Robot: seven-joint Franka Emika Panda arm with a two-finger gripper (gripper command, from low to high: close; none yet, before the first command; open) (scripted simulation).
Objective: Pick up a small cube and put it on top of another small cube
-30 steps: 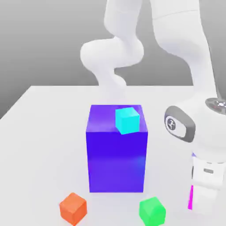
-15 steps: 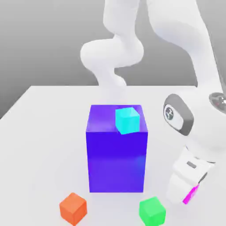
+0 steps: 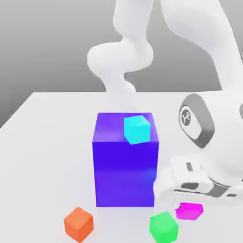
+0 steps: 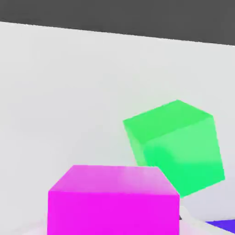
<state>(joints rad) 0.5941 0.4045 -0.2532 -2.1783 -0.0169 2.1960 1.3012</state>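
Magenta marks the one small cube point(image 4: 114, 202) that you have pinched between the two fingers of your single gripper point(image 4: 114, 221); its smooth faces show in the hand view, with pale finger surfaces at either side. In the exterior view you see it below the white hand, near the one small bright green cube point(image 3: 163, 228), which sits on the white table point(image 3: 42, 166). You have four small cubes in all, one of each colour: magenta, green, orange and cyan. The orange cube point(image 3: 79, 224) rests on the table towards the exterior view's left, well apart from the green one. Your cyan cube point(image 3: 137, 129) sits on top of the one big blue-purple block point(image 3: 125, 173). You have one white Panda arm point(image 3: 197, 33), reaching down at the exterior view's right.
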